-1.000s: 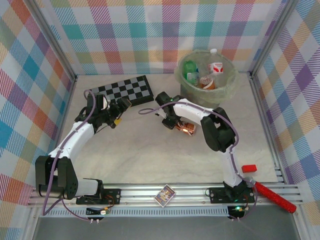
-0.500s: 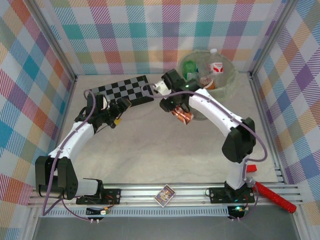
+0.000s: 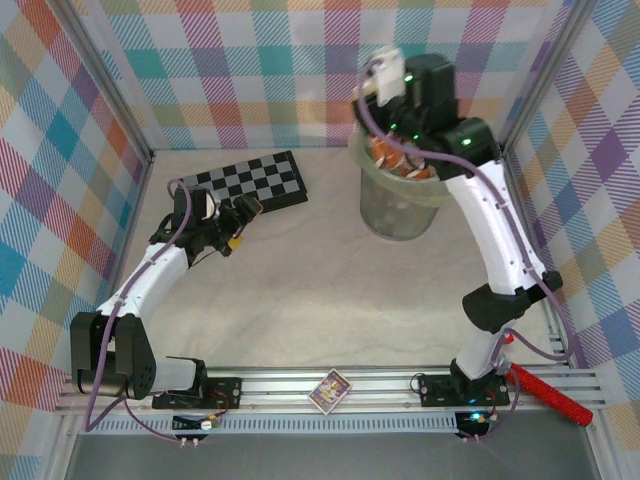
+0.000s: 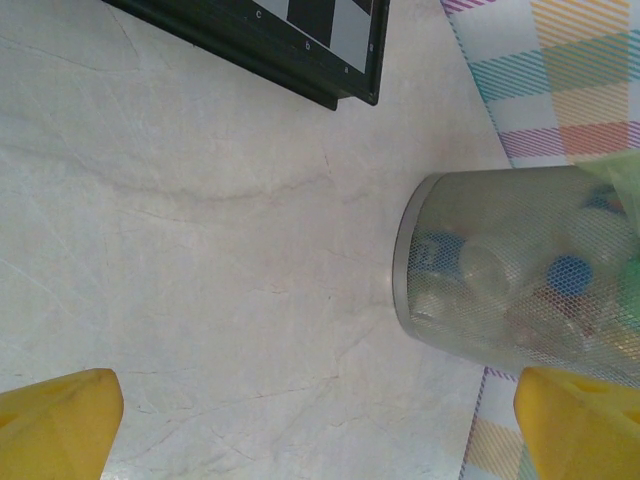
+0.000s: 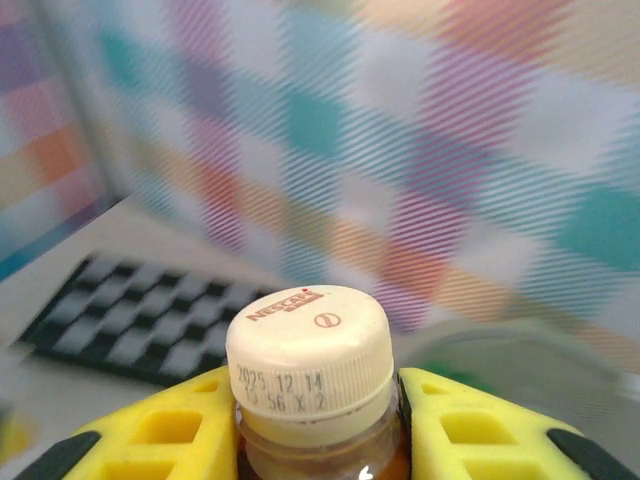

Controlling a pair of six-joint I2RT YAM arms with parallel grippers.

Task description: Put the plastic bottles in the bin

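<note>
One brown bottle is up in the air, and the right gripper has it clamped by the neck. A yellow finger presses in on each side just below the cream cap. The cap carries a printed date code along its ribbed edge and a red logo on top.

From the top camera, the bottle hangs right at the rim of the bin, over its far-left edge. The right arm is stretched tall and folded over above it. Down inside the bin sit other bottles. Through the pale, net-like wall the left wrist camera picks out a blue cap and several rounded shapes. The bin stands in the far right part of the table, close to the checked back wall.

To the bin's left lies the chequered board, flat on the table and well apart from it. The left gripper hovers low near the board's near edge. Its jaws are spread wide with nothing between them, and both yellow fingertips point toward the bin across bare table.

At the near rail, between the two arm bases, rests a small colourful card box.
</note>
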